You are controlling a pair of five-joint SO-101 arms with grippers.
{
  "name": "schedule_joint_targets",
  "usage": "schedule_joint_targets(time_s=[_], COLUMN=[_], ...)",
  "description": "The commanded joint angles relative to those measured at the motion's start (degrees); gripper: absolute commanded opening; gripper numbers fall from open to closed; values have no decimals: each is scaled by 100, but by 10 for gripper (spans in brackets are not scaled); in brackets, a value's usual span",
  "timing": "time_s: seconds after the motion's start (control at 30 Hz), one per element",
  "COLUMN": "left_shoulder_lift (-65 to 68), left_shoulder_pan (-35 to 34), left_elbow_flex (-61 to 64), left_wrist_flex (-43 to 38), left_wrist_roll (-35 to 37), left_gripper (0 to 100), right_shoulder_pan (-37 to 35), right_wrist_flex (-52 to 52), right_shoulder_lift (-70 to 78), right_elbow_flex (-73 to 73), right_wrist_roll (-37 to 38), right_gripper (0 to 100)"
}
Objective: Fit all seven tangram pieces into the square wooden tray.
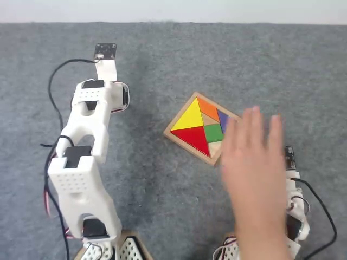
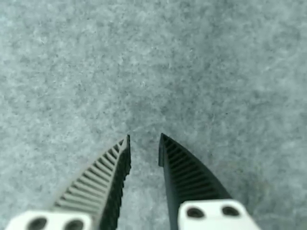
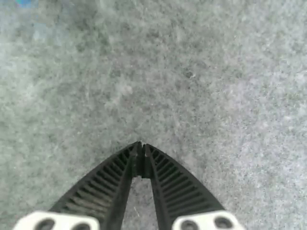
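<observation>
- While a person's hand (image 1: 255,160) covers one corner of the tray (image 1: 184,143), pieces (image 1: 190,119) lie inside.
- Left end effector (image 2: 144,143) hangs slightly parted; right end effector (image 3: 140,146) sits clenched, empty.

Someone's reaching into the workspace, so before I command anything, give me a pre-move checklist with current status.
1. Workspace free of people: not ok; a person's hand covers part of the wooden tray.
2. All seven pieces seated: cannot tell; yellow triangle, red triangle, orange piece and green square lie inside, others hidden by the hand.
3. Left jaws empty: ok, slightly open over grey felt.
4. Right jaws empty: ok, shut on nothing.
</observation>
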Motion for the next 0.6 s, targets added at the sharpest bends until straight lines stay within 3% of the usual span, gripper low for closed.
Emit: schedule_joint_targets(time_s=[0.0,0.57], left_shoulder_lift=[-97,-97], left_shoulder_pan=[62,18], left_elbow_flex=[-31,40], left_wrist_flex=[-123,-105], left_wrist_roll=[44,44], left_gripper=[95,94], right_shoulder_pan=[13,22], right_wrist_flex=[13,13], right_shoulder_lift=[-84,-84], right_elbow_flex=[97,97], right_wrist_roll=[-18,-18], right_gripper=[8,8])
